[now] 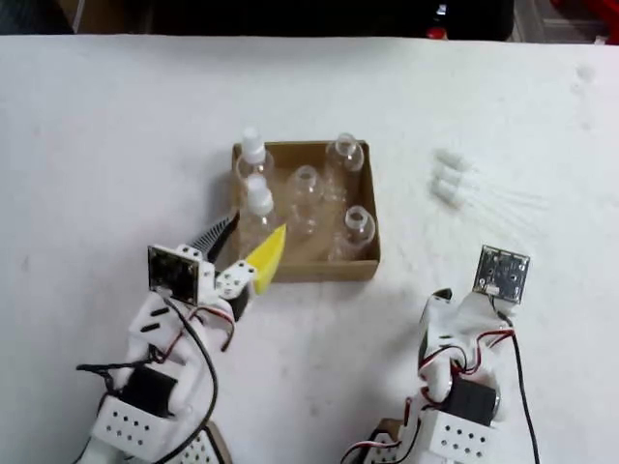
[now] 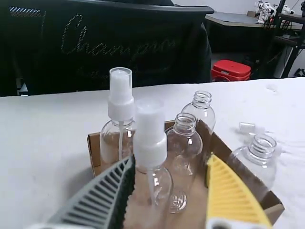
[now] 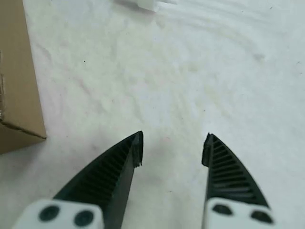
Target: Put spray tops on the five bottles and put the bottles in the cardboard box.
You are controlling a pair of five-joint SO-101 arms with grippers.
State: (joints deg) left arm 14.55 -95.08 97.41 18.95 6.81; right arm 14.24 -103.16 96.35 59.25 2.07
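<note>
Presently: cardboard box (image 1: 319, 269), open-topped and low-walled, standing about mid-desk (image 1: 116, 135) with all five bottles upright inside. Far capped bottle (image 1: 253, 159) is in the far left corner, spray top fitted. Near capped bottle (image 1: 259, 208) stands just in front of it along the left wall, spray top fitted. Three open bottles have bare necks: one at the middle (image 1: 305, 184), one in the far right corner (image 1: 344, 155), one by the near right wall (image 1: 356, 224). Loose spray tops (image 1: 450, 179), three, lie side by side on the desk to the right of the box and well apart from it, dip tubes trailing away to the right. Left hand (image 1: 259, 223) is spread over the box's near left corner, with the grey finger (image 2: 114, 186) at the left wall and the yellow finger (image 2: 228, 191) over the front wall. The near capped bottle stands between them, with a clear gap on the yellow side; contact on the grey side cannot be told. Right hand (image 3: 173, 138) is spread, holds nothing, and hangs over bare desk just beside the box's near right corner. Broad bare desk lies left of the box and between the box and the loose spray tops. A dark chair (image 2: 119, 43) stands beyond the desk's far edge.
</note>
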